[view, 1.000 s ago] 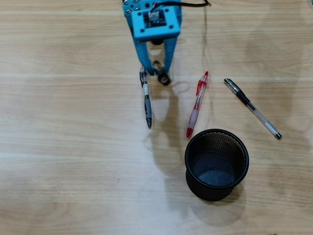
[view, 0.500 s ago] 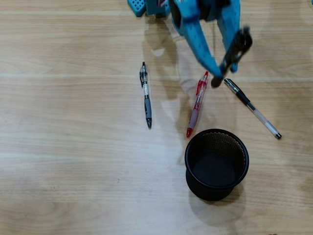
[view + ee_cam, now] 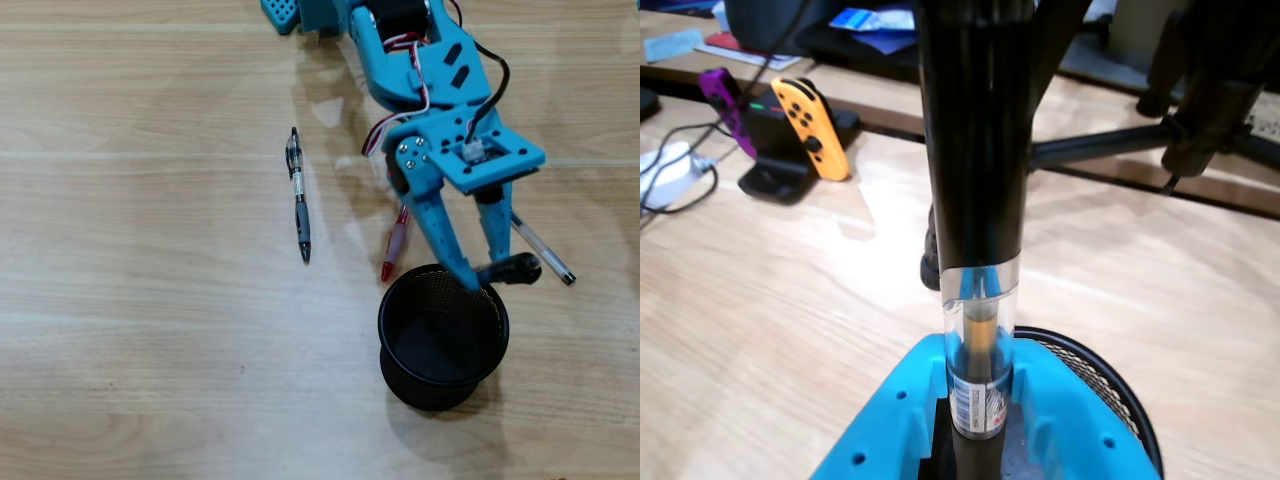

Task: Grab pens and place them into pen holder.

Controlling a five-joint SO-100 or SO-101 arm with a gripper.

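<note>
Now I see the end effector [image 3: 484,277] over the upper rim of the pen holder [image 3: 400,345], at about 1 o'clock of its opening in the overhead view. It is closed on a black pen [image 3: 973,170]; in the wrist view this pen stands between the blue fingers [image 3: 1060,420], with its clear section and a small label just above them and the black body rising up. In the overhead view I see only a dark end [image 3: 512,268] of it, sticking out to the right.

On the bench [image 3: 150,350] three more pens lie. The grey-sleeved pen [image 3: 298,195] is at 10 o'clock from the holder, well apart. The red pen [image 3: 393,250] lies near the rim at 11 o'clock, partly under the arm. The clear pen [image 3: 545,255] lies at 2 o'clock, also partly covered.
</note>
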